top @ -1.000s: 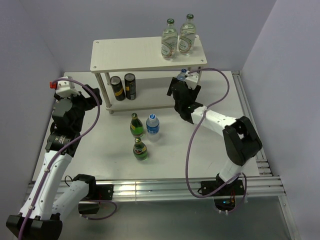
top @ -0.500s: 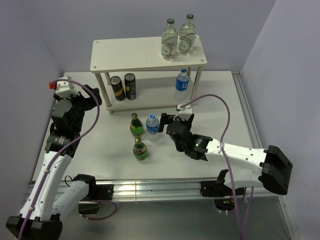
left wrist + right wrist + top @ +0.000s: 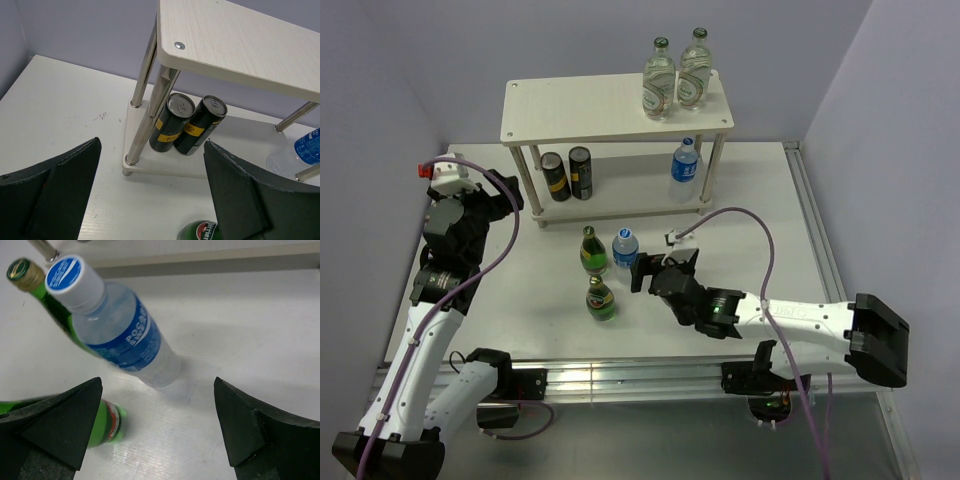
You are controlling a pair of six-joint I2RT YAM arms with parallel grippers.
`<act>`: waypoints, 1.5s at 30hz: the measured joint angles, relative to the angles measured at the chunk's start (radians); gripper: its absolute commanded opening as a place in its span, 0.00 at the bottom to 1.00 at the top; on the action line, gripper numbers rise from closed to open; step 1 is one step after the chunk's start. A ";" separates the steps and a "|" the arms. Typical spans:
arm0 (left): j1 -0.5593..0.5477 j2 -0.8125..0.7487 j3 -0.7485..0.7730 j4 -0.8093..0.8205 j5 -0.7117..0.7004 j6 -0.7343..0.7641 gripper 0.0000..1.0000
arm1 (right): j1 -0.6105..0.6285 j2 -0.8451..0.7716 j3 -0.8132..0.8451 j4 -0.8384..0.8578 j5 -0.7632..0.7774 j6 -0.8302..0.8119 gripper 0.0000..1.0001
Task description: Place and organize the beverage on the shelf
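Observation:
The shelf [image 3: 610,112] stands at the back with two clear glass bottles [image 3: 660,80] on its top board. Its lower board holds two black cans [image 3: 568,174] and a blue-label water bottle [image 3: 686,165]. On the table stand a second water bottle [image 3: 625,250] and two green bottles [image 3: 592,250] [image 3: 600,298]. My right gripper [image 3: 642,270] is open and empty, just right of the table's water bottle [image 3: 120,335], which lies ahead of the jaws. My left gripper [image 3: 505,205] is open and empty, facing the shelf's left legs and the cans [image 3: 185,125].
The shelf's thin metal legs [image 3: 150,105] stand close to the cans. A green bottle [image 3: 107,422] sits by my right gripper's left finger, another [image 3: 45,295] behind the water bottle. A green bottle's labelled body shows below my left gripper. Walls enclose the table.
My right gripper let go of a water bottle on the shelf's lower board, drew back and swung left toward the table's water bottle. The left arm has not moved.

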 measured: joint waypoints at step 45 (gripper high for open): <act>0.000 0.000 0.000 0.000 0.000 0.000 0.91 | -0.191 0.518 0.246 0.386 0.027 -0.365 0.00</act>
